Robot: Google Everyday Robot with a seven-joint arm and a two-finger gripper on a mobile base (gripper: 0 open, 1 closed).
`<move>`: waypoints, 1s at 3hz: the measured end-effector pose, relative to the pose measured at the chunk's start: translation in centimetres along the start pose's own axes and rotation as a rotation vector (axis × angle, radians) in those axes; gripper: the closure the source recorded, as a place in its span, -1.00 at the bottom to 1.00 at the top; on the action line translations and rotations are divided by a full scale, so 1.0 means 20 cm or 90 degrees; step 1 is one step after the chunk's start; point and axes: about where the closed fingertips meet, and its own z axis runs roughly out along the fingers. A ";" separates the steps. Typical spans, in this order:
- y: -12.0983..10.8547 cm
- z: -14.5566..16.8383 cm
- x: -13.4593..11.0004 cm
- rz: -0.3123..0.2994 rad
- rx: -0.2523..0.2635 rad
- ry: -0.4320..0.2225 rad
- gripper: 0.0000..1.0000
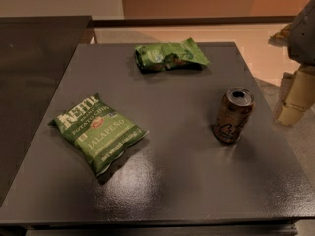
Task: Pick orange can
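Observation:
The orange can (233, 115) stands upright on the right part of the dark grey table (182, 181). It is tan-orange with a silver top and dark curly script on its side. My gripper (295, 98) is at the right edge of the view, beyond the table's right side, to the right of the can and apart from it. It holds nothing that I can see. The grey arm (304, 31) rises above it at the upper right.
A green jalapeño chip bag (96, 132) lies at the table's left. A crumpled green bag (170, 55) lies near the far edge. A second dark surface (34, 68) adjoins on the left. Floor shows beyond the right edge.

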 end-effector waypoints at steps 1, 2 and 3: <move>0.00 0.00 0.00 0.000 0.000 0.000 -1.00; -0.02 0.01 0.00 0.011 0.006 -0.006 -1.00; -0.05 0.09 0.02 0.030 -0.003 -0.032 -1.00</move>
